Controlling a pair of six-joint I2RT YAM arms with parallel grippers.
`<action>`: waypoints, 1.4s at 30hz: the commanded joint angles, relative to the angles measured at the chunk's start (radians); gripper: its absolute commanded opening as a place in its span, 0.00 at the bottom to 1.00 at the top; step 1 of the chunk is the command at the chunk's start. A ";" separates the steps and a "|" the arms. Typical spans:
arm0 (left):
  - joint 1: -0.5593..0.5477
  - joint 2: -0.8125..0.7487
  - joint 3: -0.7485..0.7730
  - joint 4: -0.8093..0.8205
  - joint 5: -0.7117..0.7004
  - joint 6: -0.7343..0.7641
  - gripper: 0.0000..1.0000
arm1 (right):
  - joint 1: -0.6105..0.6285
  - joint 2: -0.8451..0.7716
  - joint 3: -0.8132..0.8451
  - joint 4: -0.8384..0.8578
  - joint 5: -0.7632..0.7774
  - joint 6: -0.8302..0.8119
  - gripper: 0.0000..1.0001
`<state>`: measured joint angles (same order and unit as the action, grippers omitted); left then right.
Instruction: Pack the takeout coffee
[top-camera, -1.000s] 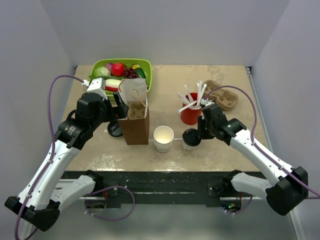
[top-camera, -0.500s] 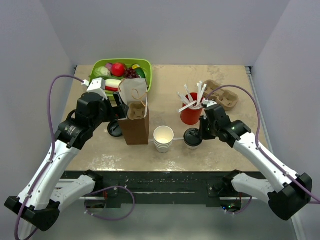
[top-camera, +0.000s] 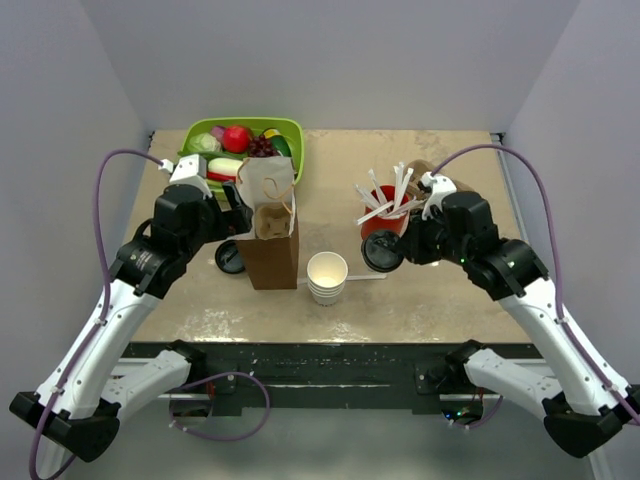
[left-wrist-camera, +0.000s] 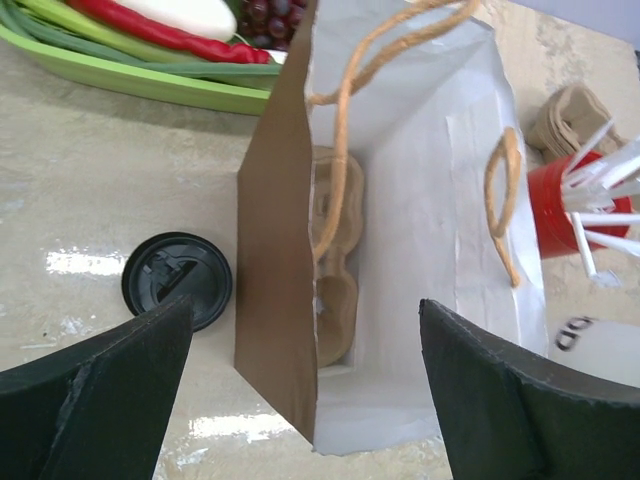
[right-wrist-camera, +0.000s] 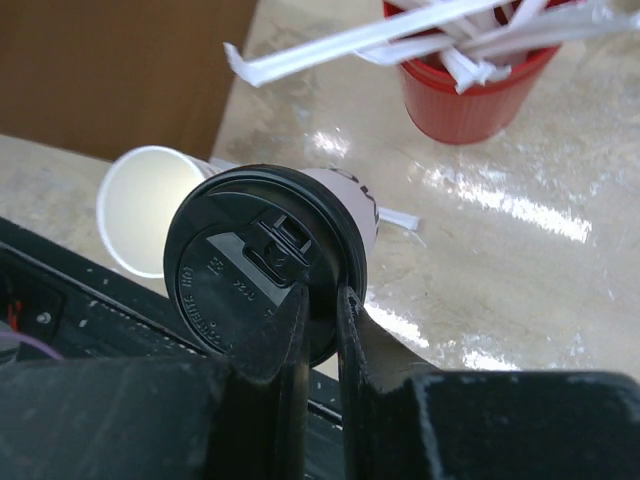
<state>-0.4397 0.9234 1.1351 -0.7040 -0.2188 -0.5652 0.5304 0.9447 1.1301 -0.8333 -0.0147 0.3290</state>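
Note:
The takeout coffee (top-camera: 381, 251), a white paper cup with a black sip lid (right-wrist-camera: 240, 280), hangs tilted above the table in front of the red cup. My right gripper (top-camera: 400, 248) (right-wrist-camera: 320, 300) is shut on the lid's rim, one finger on top of the lid and one under its edge. A brown paper bag (top-camera: 270, 252) (left-wrist-camera: 275, 250) stands open at centre left, with a cardboard cup carrier (left-wrist-camera: 335, 250) in its bottom. My left gripper (top-camera: 234, 222) (left-wrist-camera: 305, 400) is open at the bag's left side, its fingers spread either side of the bag's left wall.
A loose black lid (top-camera: 230, 261) (left-wrist-camera: 178, 280) lies left of the bag. A stack of lidless white cups (top-camera: 327, 277) (right-wrist-camera: 140, 205) stands between the bag and the coffee. A red cup of straws (top-camera: 378, 232) (right-wrist-camera: 470, 90) is just behind the coffee. A green food tray (top-camera: 290, 128) (left-wrist-camera: 120, 85) sits at back left.
My right gripper has closed on the coffee's lid and lifted the cup off the table, tilting it and carrying it slightly back. The left arm has stayed put.

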 joint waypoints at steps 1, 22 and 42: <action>0.001 0.025 0.037 0.050 -0.112 -0.041 0.98 | -0.003 -0.029 0.138 -0.027 -0.096 -0.062 0.00; 0.009 0.146 0.111 0.120 -0.143 -0.042 0.22 | 0.003 0.385 0.652 0.379 -0.270 0.070 0.00; 0.010 0.134 0.104 0.098 -0.133 -0.027 0.00 | 0.164 0.868 1.096 0.200 -0.102 -0.028 0.00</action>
<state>-0.4339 1.0668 1.2247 -0.6193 -0.3431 -0.6056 0.6971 1.8130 2.1658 -0.5835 -0.1848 0.3355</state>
